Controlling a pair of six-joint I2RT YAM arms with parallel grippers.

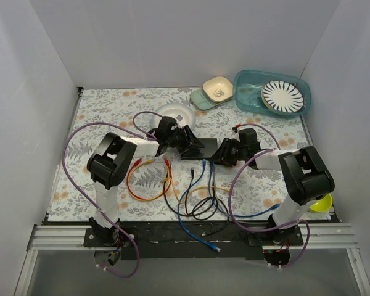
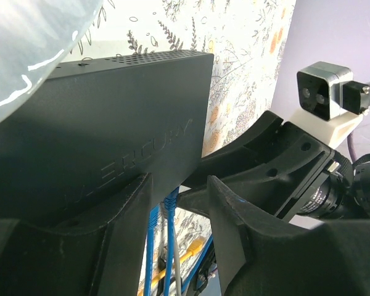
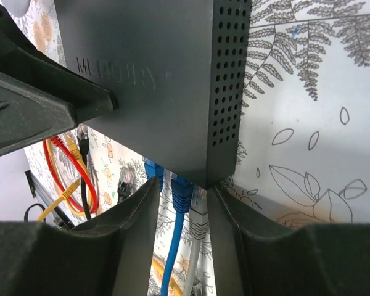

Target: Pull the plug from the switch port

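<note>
The switch (image 1: 200,148) is a flat matte-black box in the middle of the table, and it fills the left wrist view (image 2: 111,123) and the right wrist view (image 3: 148,68). A blue plug (image 3: 182,191) and a grey plug (image 3: 199,213) sit in its port edge, with another blue plug further left. My right gripper (image 3: 184,185) is open, with its fingers either side of these two plugs, the right finger against the grey one. My left gripper (image 2: 179,185) grips the switch's left end (image 1: 185,140), one finger (image 3: 49,105) lying on the top face.
Loose orange (image 1: 149,182), red, black and blue (image 1: 197,228) cables lie in front of the switch. A white plate (image 1: 176,113) lies just behind it. A teal bin (image 1: 243,92) with a striped plate and two small dishes (image 1: 217,89) stand at the back right. A yellow-green bowl (image 1: 320,203) lies by the right arm.
</note>
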